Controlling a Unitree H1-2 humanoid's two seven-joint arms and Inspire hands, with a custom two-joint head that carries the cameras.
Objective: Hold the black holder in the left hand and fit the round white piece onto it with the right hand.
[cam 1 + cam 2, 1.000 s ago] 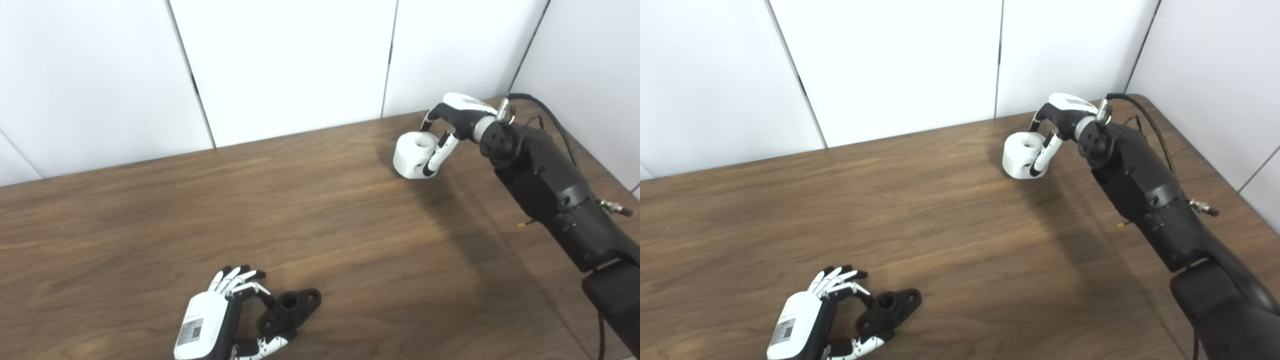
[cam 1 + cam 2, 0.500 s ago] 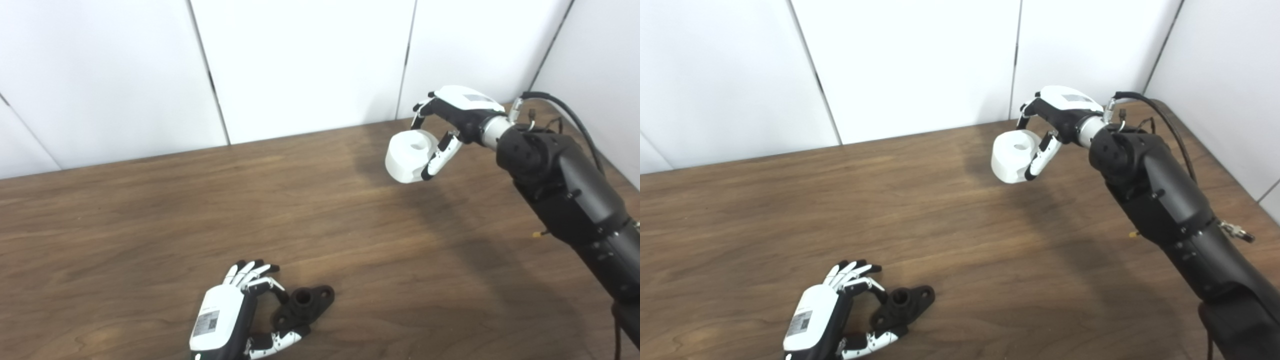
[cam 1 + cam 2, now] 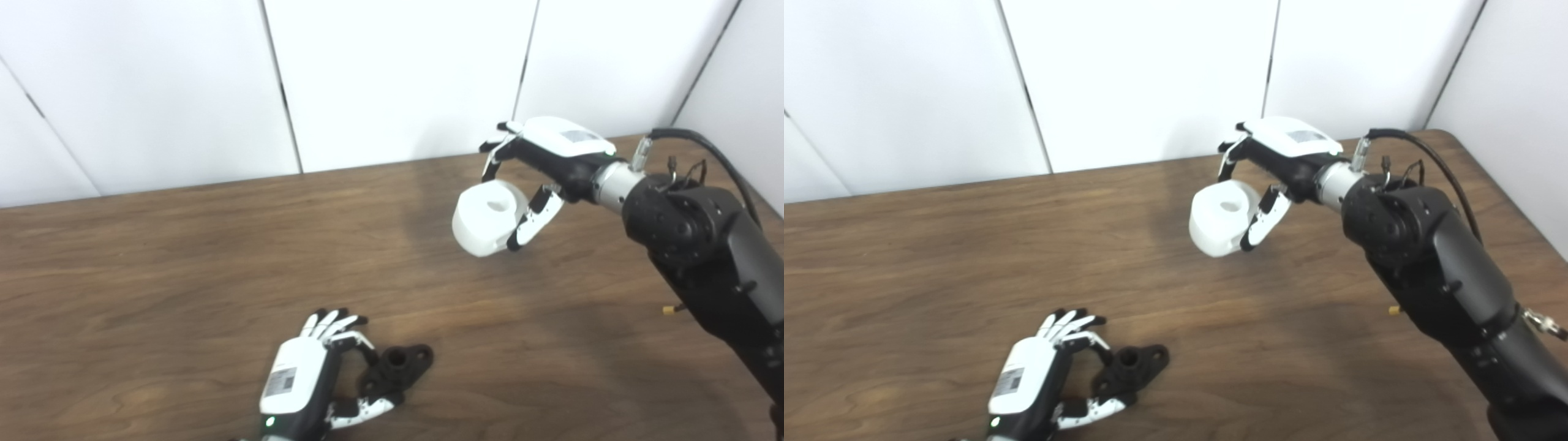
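Observation:
The black holder (image 3: 398, 365), a flat flanged part with a short round socket, lies on the wooden table (image 3: 184, 257) near the front edge. My left hand (image 3: 303, 375) is beside it on the left, with a curled finger and the thumb closed on its near end and the other fingers stretched out. The round white piece (image 3: 484, 226), a thick ring with a centre hole facing up, hangs above the table at the far right. My right hand (image 3: 554, 159) is shut on it from above and the right side.
White wall panels (image 3: 398, 79) stand right behind the table's far edge. The table's right corner (image 3: 1451, 138) lies close to my right arm, and a black cable (image 3: 704, 144) loops off the forearm. Bare wood lies between the two hands.
The camera has shifted. My right hand has lifted the white piece off the table and carried it toward the near left. The left hand and holder have stayed put.

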